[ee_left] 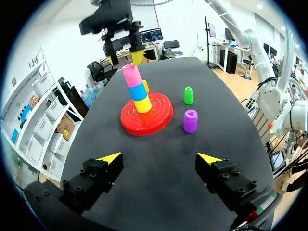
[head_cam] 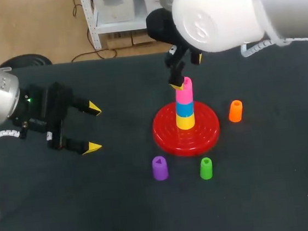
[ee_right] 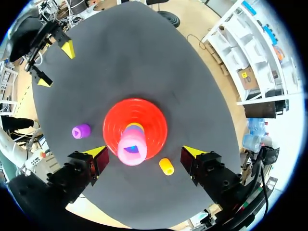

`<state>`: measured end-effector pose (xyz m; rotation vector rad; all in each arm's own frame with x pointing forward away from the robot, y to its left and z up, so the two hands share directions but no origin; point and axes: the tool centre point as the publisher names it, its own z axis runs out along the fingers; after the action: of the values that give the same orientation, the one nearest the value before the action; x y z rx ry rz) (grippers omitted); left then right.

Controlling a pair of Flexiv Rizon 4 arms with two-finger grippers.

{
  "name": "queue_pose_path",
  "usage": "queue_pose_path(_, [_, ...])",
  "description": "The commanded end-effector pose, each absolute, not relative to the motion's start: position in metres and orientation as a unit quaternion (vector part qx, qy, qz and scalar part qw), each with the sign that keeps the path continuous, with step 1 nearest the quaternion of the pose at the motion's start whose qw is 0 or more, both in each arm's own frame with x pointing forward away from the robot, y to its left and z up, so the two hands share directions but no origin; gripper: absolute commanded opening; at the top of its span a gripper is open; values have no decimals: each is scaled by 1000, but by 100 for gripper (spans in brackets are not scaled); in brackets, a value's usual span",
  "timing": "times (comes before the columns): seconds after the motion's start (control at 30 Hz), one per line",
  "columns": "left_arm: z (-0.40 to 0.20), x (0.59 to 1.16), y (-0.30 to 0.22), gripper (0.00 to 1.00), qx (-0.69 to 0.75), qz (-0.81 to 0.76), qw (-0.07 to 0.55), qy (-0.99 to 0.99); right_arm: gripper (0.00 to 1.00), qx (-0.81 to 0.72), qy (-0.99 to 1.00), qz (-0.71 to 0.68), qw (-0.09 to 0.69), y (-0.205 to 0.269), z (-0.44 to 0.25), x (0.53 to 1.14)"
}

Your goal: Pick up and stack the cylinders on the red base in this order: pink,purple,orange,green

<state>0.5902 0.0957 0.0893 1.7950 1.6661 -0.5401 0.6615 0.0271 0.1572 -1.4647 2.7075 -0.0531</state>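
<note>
Right claw (ee_right: 144,153) spread wide above pink cylinder (ee_right: 132,149), mostly hiding the stack (head_cam: 185,115) underneath; glossy ribbed base (ee_right: 113,125); left claw (head_cam: 93,127) wide too.

Count: 1 red base (head_cam: 165,132). 6 cylinders: 3 stacked directly under the right gripper (ee_right: 145,152): 1 yellow cylinder (head_cam: 185,122), 1 blue cylinder (head_cam: 184,108), 1 pink cylinder (head_cam: 184,93). 3 loose off to its sides: 1 purple cylinder (head_cam: 159,168), 1 green cylinder (head_cam: 206,168), 1 orange cylinder (head_cam: 235,111).

The orange cylinder (ee_left: 146,86) is in plain view beside the red base.
</note>
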Motion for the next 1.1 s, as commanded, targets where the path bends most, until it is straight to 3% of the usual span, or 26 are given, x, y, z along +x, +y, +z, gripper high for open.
queue_pose_path(0.03, [88, 591, 96, 100, 681, -205, 312, 630, 100, -484, 871, -20, 81, 27, 175, 631])
queue_pose_path(0.57, [88, 591, 96, 100, 681, -205, 312, 630, 100, -533, 840, 2, 98, 53, 182, 571])
queue_pose_path(1.1, [88, 591, 96, 100, 681, -205, 312, 630, 100, -527, 844, 11, 97, 54, 175, 564])
